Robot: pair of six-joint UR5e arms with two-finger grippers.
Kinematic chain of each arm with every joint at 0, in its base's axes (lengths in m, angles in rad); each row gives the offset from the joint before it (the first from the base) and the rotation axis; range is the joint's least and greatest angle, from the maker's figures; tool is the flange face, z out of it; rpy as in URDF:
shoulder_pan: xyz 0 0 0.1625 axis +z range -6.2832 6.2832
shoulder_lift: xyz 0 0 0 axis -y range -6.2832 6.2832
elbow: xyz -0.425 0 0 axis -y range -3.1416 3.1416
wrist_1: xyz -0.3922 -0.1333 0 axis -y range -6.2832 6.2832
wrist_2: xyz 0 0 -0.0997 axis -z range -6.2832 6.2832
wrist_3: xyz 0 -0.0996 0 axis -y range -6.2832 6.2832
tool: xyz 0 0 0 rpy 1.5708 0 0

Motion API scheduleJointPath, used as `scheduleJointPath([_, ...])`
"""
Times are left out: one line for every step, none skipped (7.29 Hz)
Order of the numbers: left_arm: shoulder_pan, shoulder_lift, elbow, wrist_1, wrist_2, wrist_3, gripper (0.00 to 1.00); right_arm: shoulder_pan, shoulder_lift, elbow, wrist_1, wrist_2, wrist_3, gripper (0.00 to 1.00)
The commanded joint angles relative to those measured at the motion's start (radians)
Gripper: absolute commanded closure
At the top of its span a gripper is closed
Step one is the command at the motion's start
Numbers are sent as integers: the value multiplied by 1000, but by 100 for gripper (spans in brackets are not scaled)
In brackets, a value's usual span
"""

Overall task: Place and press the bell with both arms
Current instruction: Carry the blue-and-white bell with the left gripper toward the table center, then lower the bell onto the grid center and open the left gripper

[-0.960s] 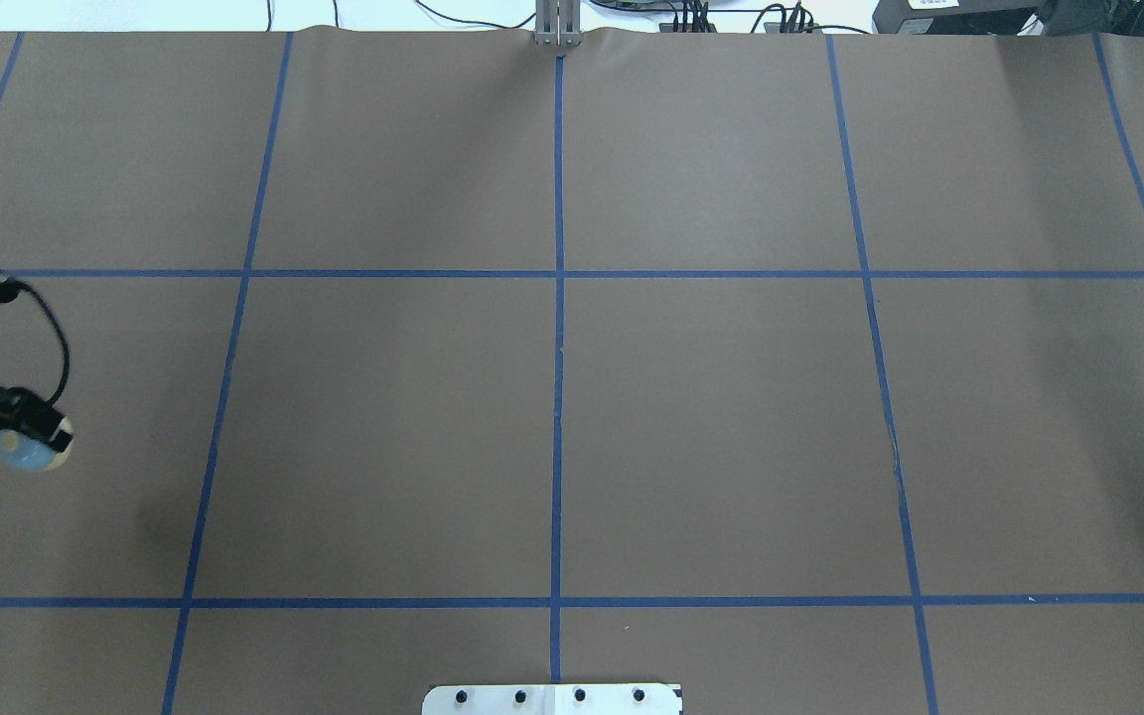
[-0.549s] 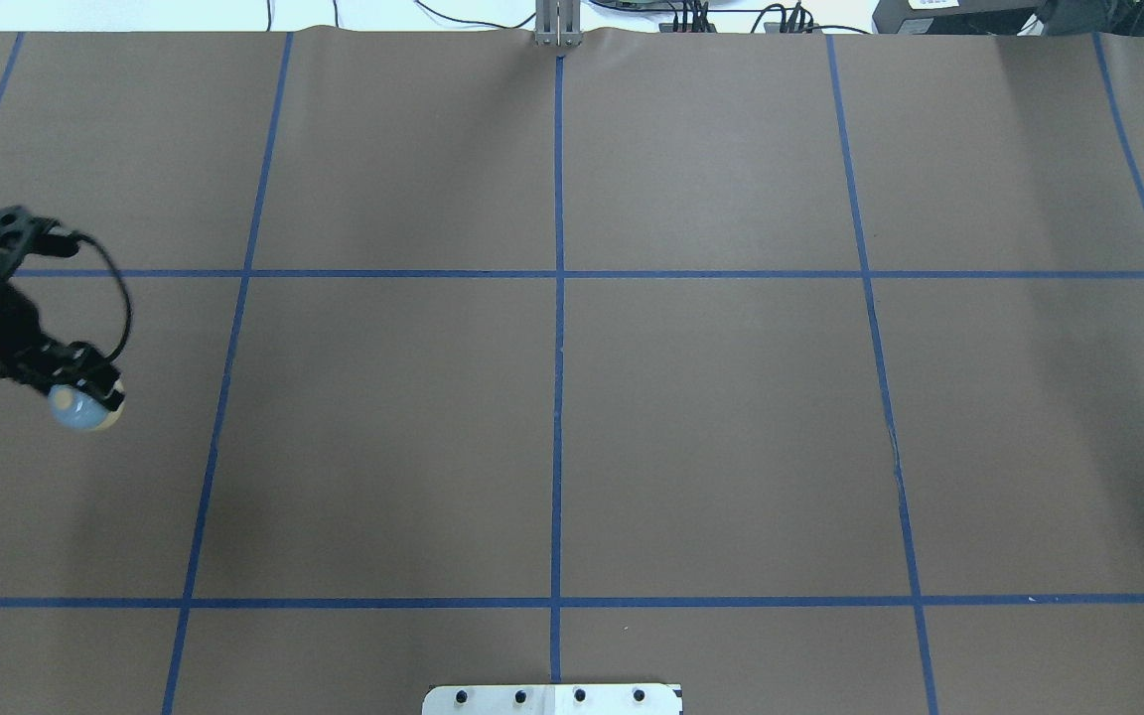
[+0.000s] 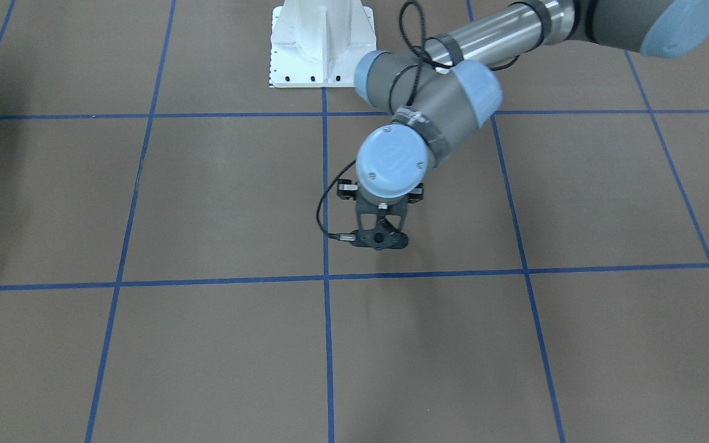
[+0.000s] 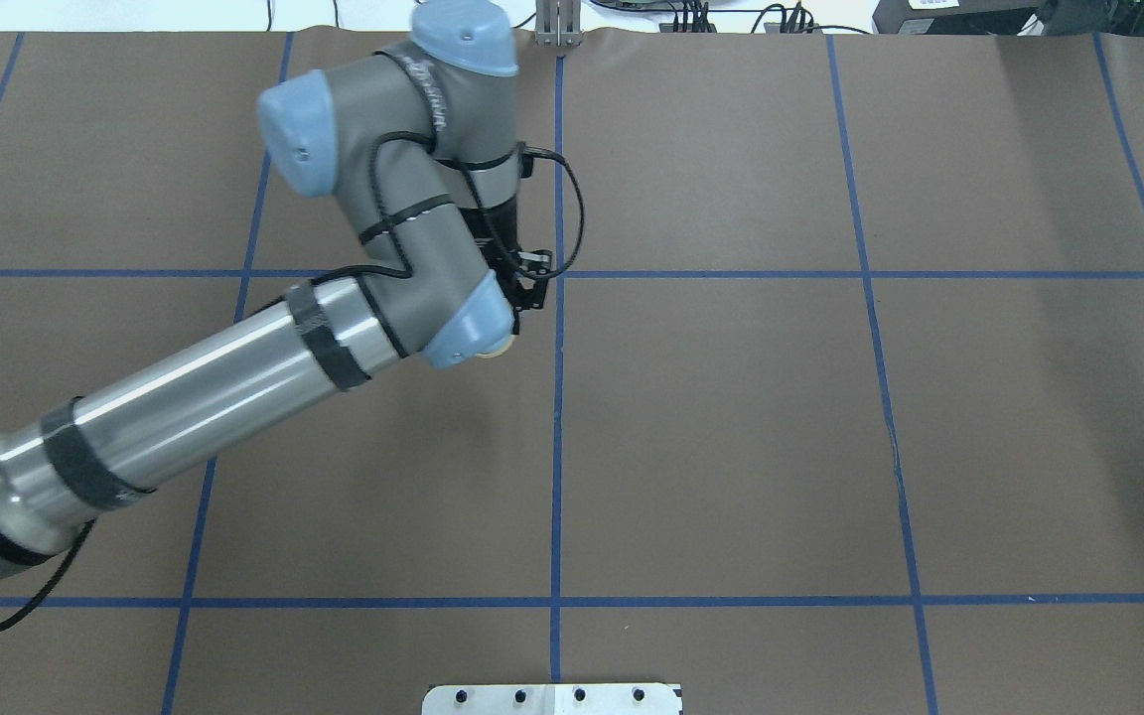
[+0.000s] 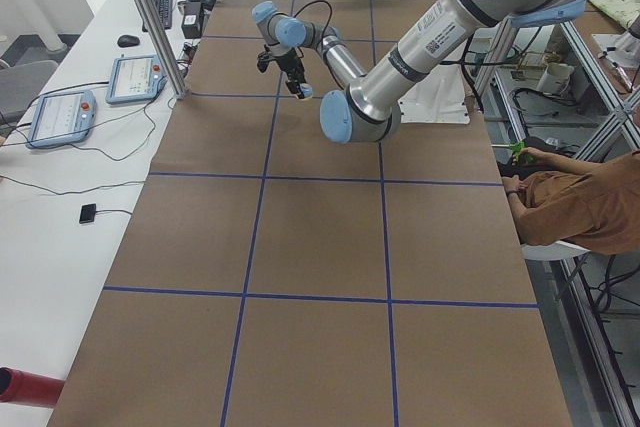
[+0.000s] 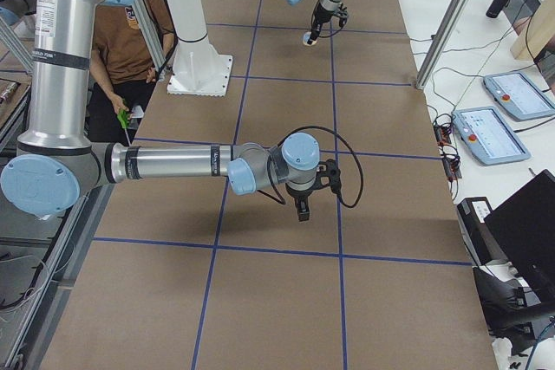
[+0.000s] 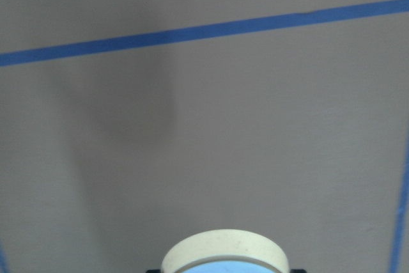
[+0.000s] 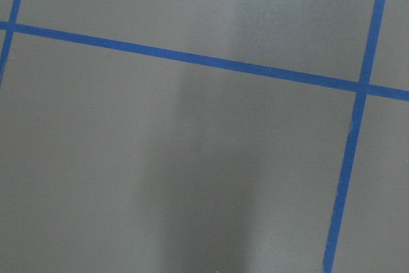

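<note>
My left arm [image 4: 234,367] reaches in from the left to the table's middle. My left gripper [image 4: 517,308] is shut on the bell [image 4: 499,347], and only the bell's cream rim peeks out under the wrist. The left wrist view shows the cream rim and a sliver of blue dome [image 7: 223,252] at its bottom edge, over bare brown table. The left gripper [image 3: 380,241] hangs low just beside the centre tape line; the bell is hidden there. My right gripper [image 6: 302,210] shows only in the two exterior side views, low over the table, and I cannot tell if it is open.
The brown table cover [image 4: 731,447] has a grid of blue tape lines. The white pedestal [image 3: 320,43] stands at the robot's edge. A seated person [image 6: 130,32] is beside it. Tablets [image 5: 60,117] and cables lie on the white side table.
My left gripper has carried the bell from the table's far left edge rightward and away from the robot to the centre line. The whole forearm is now in the overhead view.
</note>
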Motion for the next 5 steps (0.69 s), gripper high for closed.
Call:
scheduleJointPath([74,-129,237,-164,9,-139,70,0,1,-11,1,1,-1,0])
scheduleJointPath([88,-129,245,-167,51,-139,56,0,1,-15,1,1,1,0])
scheduleJointPath([88,-129,257,-167,53,-137,56,-2,2,-15,1,2,1,0])
scheduleJointPath([83,-128,262,-167,61,-131,56,-3,2,-15,1,4,1,0])
scheduleJointPath([79,-128,263,-169,61,-128,56,-3,2,-14,1,5,1,0])
